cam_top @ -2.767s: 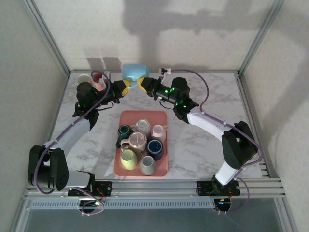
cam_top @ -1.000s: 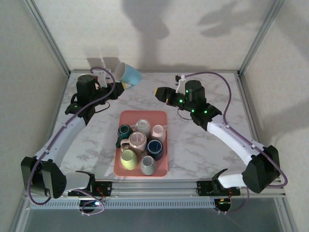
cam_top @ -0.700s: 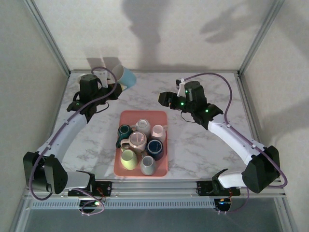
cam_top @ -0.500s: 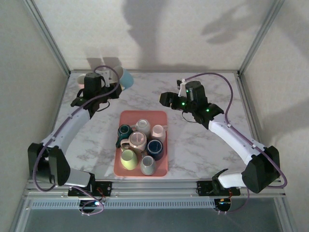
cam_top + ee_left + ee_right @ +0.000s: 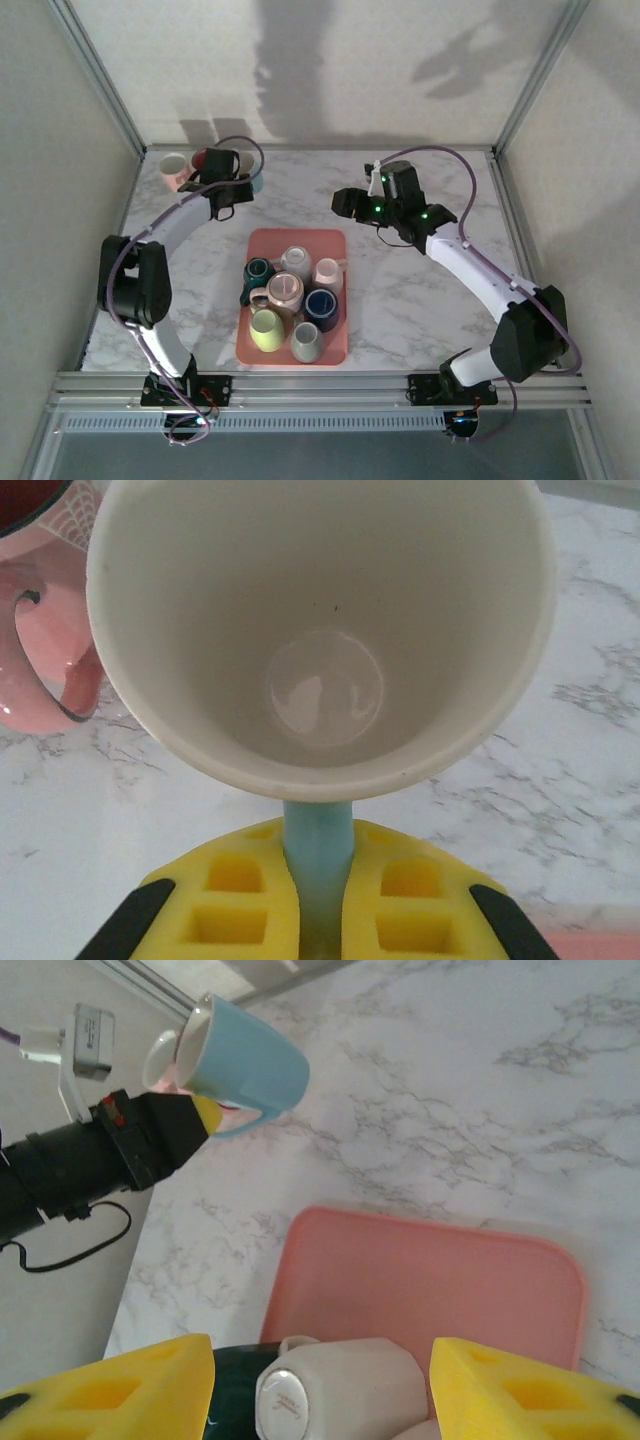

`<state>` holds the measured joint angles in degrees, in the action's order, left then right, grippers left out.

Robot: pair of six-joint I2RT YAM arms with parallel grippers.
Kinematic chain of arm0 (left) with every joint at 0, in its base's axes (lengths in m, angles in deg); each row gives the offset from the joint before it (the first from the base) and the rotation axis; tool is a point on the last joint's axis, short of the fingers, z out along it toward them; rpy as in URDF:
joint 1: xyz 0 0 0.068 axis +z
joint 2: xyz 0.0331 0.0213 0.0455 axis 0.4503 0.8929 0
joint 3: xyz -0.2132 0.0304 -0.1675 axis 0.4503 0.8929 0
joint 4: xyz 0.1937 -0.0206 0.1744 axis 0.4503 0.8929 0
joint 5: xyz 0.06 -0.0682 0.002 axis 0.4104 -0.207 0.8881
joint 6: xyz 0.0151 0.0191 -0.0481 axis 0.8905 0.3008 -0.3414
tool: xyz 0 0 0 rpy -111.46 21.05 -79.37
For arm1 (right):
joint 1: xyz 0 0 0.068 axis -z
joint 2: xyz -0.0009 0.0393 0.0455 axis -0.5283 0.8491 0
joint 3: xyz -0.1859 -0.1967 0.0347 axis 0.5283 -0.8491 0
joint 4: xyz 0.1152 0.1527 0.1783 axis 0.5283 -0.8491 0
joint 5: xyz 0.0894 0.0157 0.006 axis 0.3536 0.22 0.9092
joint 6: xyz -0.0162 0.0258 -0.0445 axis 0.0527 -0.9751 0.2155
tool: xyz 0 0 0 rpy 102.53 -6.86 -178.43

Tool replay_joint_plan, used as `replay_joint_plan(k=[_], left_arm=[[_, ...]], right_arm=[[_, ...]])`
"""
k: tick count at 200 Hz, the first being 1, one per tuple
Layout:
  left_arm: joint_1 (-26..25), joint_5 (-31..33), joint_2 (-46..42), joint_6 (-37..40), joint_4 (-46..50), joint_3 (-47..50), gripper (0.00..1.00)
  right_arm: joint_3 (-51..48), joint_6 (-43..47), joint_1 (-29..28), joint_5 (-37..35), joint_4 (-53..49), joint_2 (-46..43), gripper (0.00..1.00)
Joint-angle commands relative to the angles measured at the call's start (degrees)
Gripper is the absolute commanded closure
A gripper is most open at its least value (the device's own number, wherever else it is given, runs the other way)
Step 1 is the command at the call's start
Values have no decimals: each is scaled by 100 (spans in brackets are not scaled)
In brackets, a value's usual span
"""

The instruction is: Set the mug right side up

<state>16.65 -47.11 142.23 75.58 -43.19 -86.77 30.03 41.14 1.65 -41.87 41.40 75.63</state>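
A pink tray (image 5: 320, 241) crowded with mugs (image 5: 285, 291) sits mid-surface (image 5: 400, 300); a pink mug (image 5: 174, 167) stands at the far-left corner.

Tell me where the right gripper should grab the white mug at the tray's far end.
Probably across the body, coming down from above. The white mug sits base-up at the far end of the tray, so no rim is offered; bare tray lies beyond it, leaving room for a finger there.
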Motion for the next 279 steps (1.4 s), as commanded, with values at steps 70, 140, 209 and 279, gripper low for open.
replay_joint_plan(k=[70, 140, 209, 279], left_arm=[[-62, 900, 1160, 381, -312, -1205, 100], [-61, 1099, 1683, 346, -444, -1481, 100], [-61, 1089, 1679, 306, -448, -1408, 74], [-77, 780, 810, 109, -310, -934, 52]], right_arm=[[555, 116, 355, 699, 122, 679, 39], [618, 36, 506, 990, 276, 937, 39], [584, 27, 544, 1021, 282, 922, 36], [524, 287, 553, 721, -264, 517, 34]])
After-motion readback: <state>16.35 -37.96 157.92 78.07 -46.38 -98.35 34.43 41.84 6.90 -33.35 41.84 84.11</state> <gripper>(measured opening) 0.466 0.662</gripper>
